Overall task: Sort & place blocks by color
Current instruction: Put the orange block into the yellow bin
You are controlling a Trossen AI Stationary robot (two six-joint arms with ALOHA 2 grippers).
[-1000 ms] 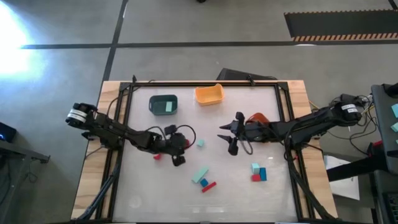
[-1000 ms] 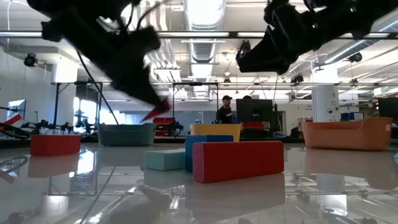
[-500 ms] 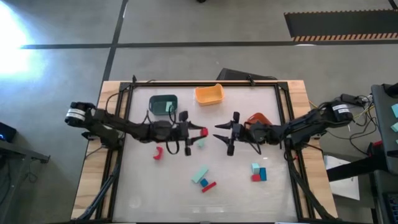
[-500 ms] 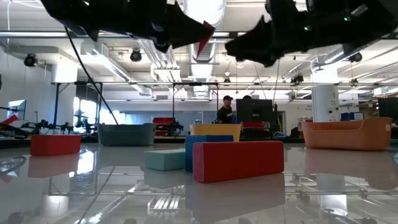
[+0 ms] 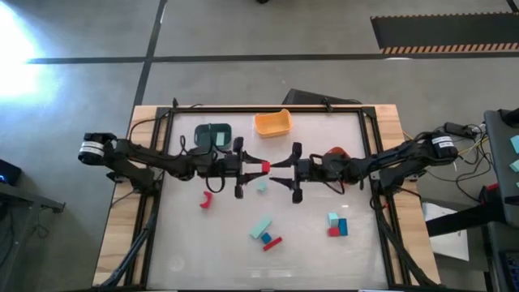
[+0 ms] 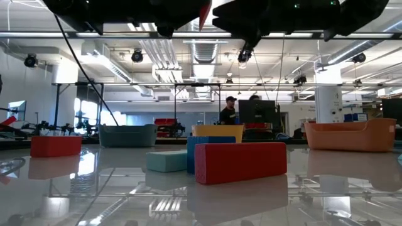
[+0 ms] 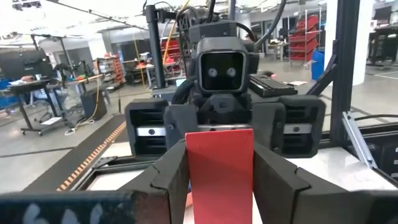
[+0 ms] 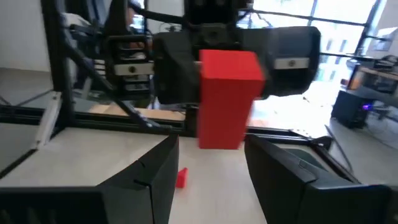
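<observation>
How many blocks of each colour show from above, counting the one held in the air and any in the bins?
Red blocks: 4
Blue blocks: 2
Mint blocks: 4, one of them in the teal bin
Total: 10

- You have a dark teal bin point(image 5: 213, 135) at the far left of the table point(image 5: 357, 251), and in the low view it shows as a grey-blue tub point(image 6: 127, 135).
- Just to its right, at the far edge, you see the yellow-orange bin point(image 5: 272, 122); the low view shows it behind the middle of the table point(image 6: 217, 131).
- Your orange bin point(image 5: 336, 153) sits toward the right side, partly hidden from above; the low view shows it whole point(image 6: 350, 135).
- Beyond the table, you can make out a person point(image 6: 228, 111) standing by a dark monitor point(image 6: 257, 112).
- A hazard-striped mat point(image 5: 442, 34) lies on the floor at the far right.
</observation>
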